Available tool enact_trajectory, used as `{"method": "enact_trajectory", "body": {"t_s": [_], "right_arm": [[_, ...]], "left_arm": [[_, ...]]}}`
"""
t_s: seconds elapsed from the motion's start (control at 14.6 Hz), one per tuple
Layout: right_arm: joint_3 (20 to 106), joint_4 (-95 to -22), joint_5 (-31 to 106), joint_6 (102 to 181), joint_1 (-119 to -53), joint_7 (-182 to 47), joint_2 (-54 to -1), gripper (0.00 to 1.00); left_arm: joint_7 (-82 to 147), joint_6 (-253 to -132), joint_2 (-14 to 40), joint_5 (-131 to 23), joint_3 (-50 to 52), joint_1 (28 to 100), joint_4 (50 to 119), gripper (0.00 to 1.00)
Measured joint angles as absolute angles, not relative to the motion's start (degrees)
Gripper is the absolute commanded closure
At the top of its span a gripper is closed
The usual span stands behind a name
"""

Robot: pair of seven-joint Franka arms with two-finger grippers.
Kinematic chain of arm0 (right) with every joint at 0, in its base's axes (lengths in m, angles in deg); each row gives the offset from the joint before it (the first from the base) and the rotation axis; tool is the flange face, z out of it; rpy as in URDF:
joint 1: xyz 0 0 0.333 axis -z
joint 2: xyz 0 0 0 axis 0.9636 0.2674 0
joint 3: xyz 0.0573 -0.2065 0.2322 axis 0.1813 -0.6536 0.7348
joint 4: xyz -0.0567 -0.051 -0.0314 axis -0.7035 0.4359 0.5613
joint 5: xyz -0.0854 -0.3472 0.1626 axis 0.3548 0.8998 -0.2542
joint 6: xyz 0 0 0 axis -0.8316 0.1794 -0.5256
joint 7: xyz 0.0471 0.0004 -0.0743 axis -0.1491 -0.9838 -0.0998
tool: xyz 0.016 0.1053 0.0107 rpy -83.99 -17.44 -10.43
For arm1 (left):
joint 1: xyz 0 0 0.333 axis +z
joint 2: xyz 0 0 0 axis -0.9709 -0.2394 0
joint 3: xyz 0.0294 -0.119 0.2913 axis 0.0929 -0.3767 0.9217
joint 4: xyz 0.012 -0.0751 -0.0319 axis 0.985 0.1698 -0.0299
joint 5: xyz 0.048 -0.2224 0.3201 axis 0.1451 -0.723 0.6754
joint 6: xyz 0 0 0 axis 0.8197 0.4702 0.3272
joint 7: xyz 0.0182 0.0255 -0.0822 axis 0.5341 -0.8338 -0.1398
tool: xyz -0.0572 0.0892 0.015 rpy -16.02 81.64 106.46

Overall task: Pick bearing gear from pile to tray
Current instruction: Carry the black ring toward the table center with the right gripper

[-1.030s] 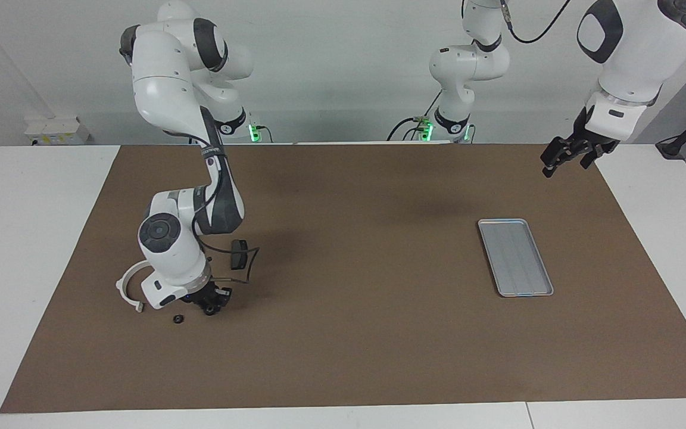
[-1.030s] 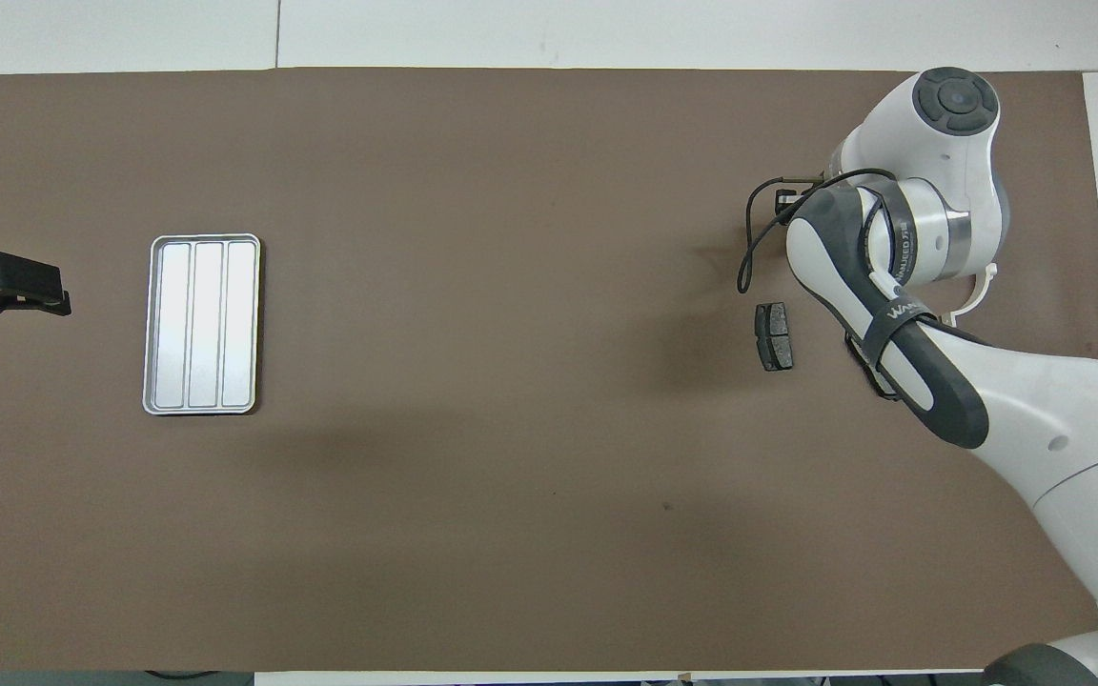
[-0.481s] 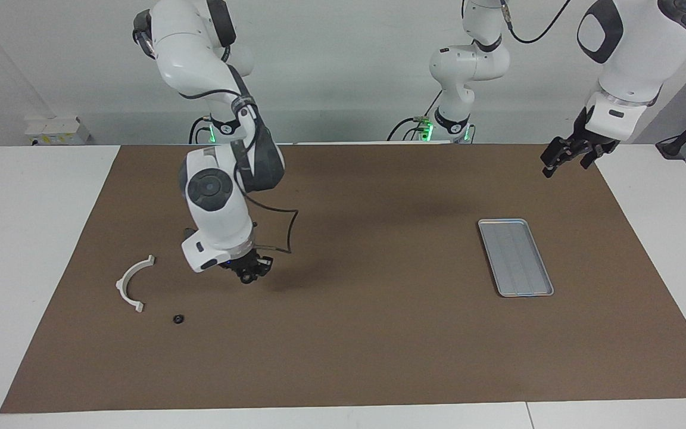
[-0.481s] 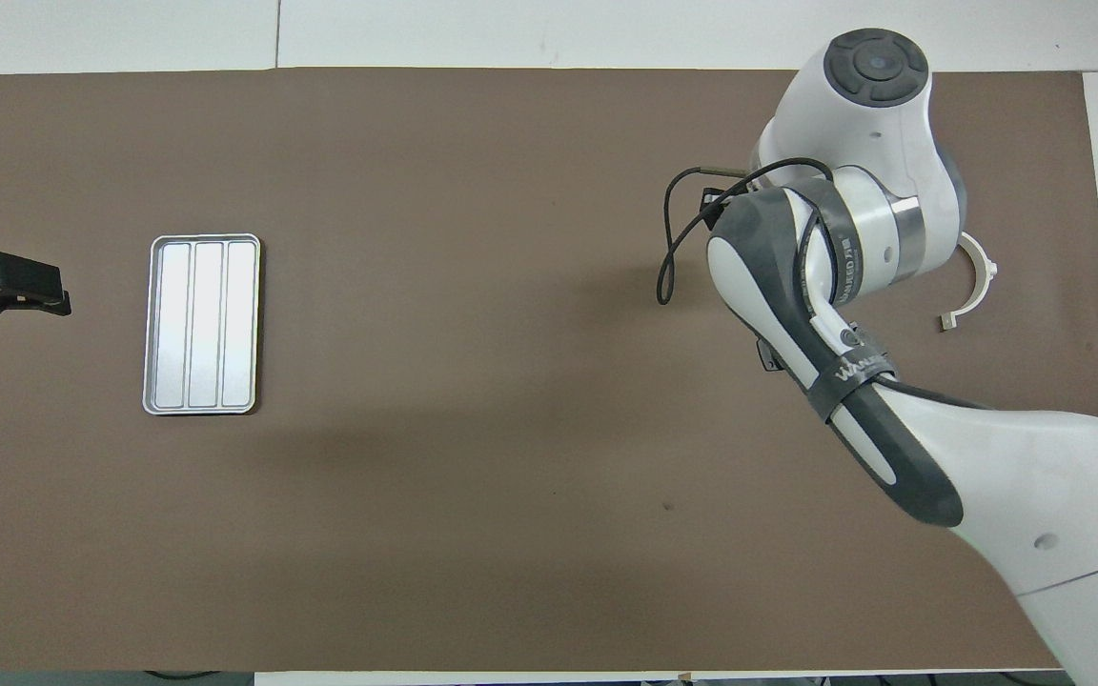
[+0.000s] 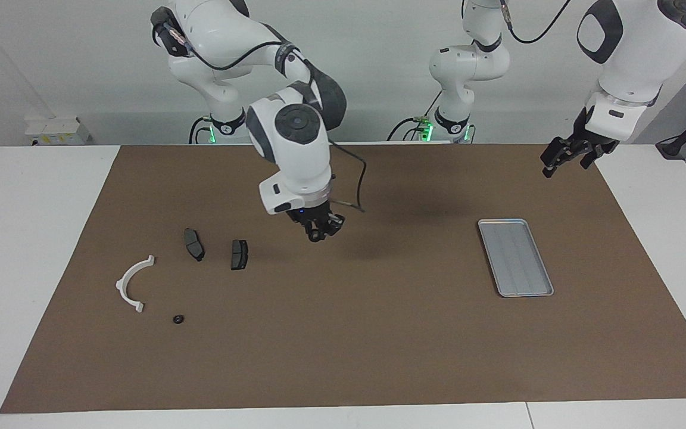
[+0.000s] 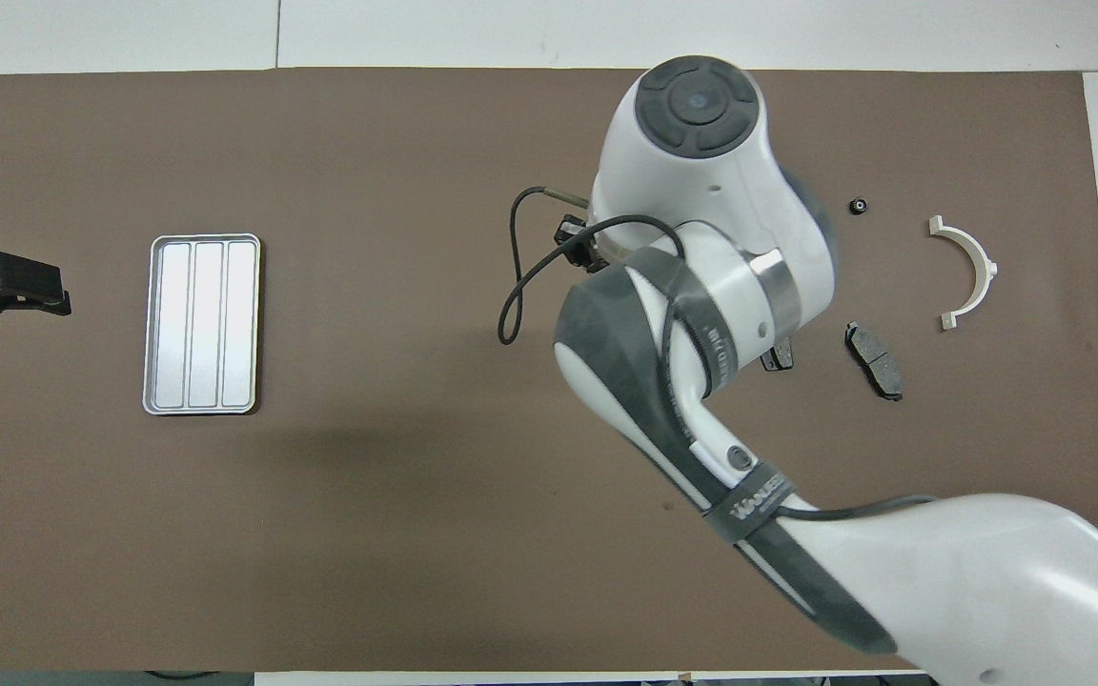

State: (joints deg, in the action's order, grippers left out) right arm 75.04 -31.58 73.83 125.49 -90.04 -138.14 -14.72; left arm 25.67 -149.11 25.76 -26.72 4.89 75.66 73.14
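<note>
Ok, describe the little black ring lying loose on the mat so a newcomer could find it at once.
Start at the brown mat and go to the right arm's end, where the loose parts lie. Find the white half-ring bracket there. The black ring sits beside its end farther from the robots: tiny and round, unlike the two flat dark grey plates nearer the robots.

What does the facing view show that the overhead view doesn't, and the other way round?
Only the facing view shows both dark pad plates whole, the arms' bases, and the right gripper up in the air over bare mat. Only the overhead view shows the tray square-on with its three lengthwise channels, while the right arm covers most of one plate. Both share the white half-ring bracket, the black ring, and the left gripper waiting near the tray.
</note>
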Motion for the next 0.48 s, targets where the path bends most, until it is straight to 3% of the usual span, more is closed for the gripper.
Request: {"method": "enact_trajectory", "body": {"t_s": [0.21,0.48], "right_arm": [[75.4,-31.3,73.8,127.0,-95.6,-148.7,-14.7,0.89],[76.9,-31.5,73.8,130.8,-98.3,-156.7,-14.4,0.89]], "left_arm": [[25.7,-149.1,25.8,-26.7,4.9,75.7,73.1,0.0],[25.7,-149.1,25.8,-26.7,4.9,75.7,73.1,0.0]]}}
